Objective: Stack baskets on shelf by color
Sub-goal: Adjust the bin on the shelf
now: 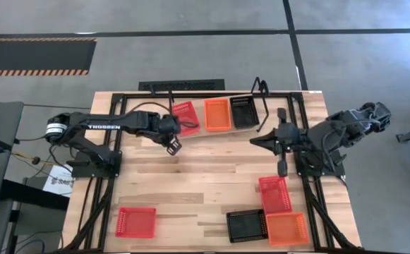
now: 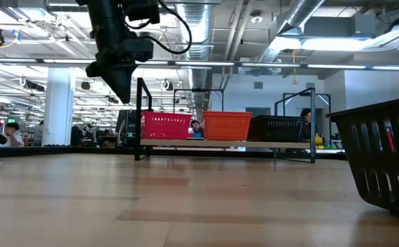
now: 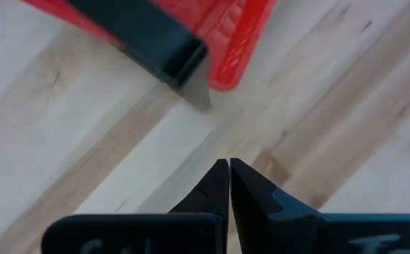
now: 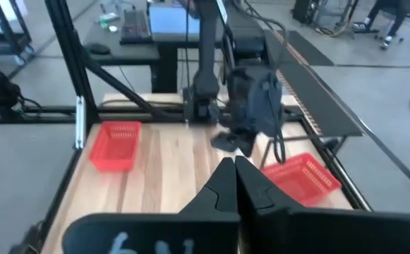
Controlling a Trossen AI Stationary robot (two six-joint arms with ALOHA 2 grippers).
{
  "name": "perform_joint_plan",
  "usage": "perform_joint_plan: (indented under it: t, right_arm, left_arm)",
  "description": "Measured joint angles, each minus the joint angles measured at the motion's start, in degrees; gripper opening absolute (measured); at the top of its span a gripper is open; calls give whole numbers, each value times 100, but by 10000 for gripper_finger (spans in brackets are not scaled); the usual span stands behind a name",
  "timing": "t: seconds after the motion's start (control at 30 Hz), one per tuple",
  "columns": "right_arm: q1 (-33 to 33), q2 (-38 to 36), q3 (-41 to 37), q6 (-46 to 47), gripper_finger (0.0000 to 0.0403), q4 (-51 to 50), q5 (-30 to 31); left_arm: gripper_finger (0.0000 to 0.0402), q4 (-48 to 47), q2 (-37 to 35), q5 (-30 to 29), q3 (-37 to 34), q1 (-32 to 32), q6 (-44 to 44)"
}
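Clearly, "TROSSEN" marks the left arm.

My left arm reaches in from its base at the table's left edge, stretched out nearly straight across the far half, wrist bent down. My left gripper hangs above the wood, fingers pressed together — nothing between them. My right arm sits folded at the right edge, elbow out past the table. My right gripper points inward, jaws closed and empty too.
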Motion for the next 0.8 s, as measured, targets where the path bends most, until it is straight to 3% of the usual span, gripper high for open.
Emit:
perform_joint_plan:
  t: [0.2, 0.3, 0.53, 0.67, 0.8]
  right_arm:
    - [141, -57, 0, 252, 1, -497, 236]
    - [82, -49, 0, 230, 1, -532, 239]
    - [32, -51, 0, 190, 2, -547, 239]
    - [36, -48, 0, 188, 2, -544, 241]
    - [34, -49, 0, 190, 2, -534, 245]
  left_arm:
    - [0, -1274, -313, -620, -44, 77, -340]
    - [0, -1199, -594, -798, -275, 318, -731]
    - [0, 145, -1231, -307, -1360, 1319, -1590]
    - [0, 1170, -1260, 376, -2042, 1817, -1780]
    - [0, 2339, -1231, 631, -2463, 2044, -1750]
